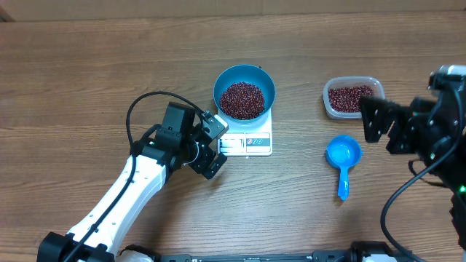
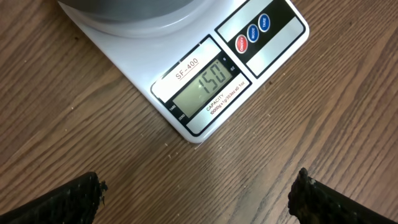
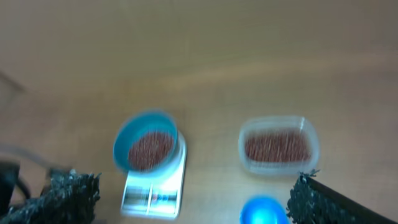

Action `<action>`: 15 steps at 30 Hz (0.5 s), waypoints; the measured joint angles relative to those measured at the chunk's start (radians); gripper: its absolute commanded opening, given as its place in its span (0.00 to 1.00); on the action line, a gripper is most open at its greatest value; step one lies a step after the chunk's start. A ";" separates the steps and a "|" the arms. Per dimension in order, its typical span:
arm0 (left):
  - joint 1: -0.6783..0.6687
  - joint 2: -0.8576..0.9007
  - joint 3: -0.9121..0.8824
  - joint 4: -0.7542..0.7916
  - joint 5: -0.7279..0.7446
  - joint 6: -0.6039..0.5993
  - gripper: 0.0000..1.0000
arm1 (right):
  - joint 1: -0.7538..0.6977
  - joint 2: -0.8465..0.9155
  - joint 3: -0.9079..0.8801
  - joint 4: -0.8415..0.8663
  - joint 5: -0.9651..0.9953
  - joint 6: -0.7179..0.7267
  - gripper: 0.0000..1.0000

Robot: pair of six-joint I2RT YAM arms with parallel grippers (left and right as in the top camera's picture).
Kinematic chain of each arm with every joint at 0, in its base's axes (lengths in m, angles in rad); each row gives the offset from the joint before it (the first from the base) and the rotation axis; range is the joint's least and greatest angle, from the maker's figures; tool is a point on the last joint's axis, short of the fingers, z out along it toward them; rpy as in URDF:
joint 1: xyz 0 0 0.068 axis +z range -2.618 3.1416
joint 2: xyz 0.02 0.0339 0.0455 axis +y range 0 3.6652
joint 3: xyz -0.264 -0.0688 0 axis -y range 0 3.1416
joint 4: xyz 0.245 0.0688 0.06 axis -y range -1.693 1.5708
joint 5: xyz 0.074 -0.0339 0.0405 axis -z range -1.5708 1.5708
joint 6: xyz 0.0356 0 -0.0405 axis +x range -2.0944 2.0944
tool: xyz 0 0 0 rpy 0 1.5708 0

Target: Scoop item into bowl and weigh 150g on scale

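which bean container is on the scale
The blue bowl, sitting on the white scale. The clear tub stands on the table instead.

Matt wood-grain surface point(image 1: 87, 65), smooth plastic wares
The scale point(image 2: 137, 62) is seen in glossy white plastic, the bowl point(image 1: 244, 73) and scoop point(image 1: 343, 154) in smooth blue plastic, the tub point(image 1: 354, 80) in clear plastic; rough black pads point(image 2: 59, 202) are borne by the left tool point(image 2: 198, 202).

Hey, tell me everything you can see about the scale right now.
The scale is a flat white square, plastic-looking, lying level on the wooden table. Its front strip carries a display reading 150, the label SF-400, one red and two blue buttons. The blue bowl of beans sits on it; nothing else touches it.
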 measured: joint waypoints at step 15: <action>0.000 0.000 0.000 0.000 0.000 0.000 1.00 | 0.051 -0.291 -0.582 0.650 0.078 -0.042 1.00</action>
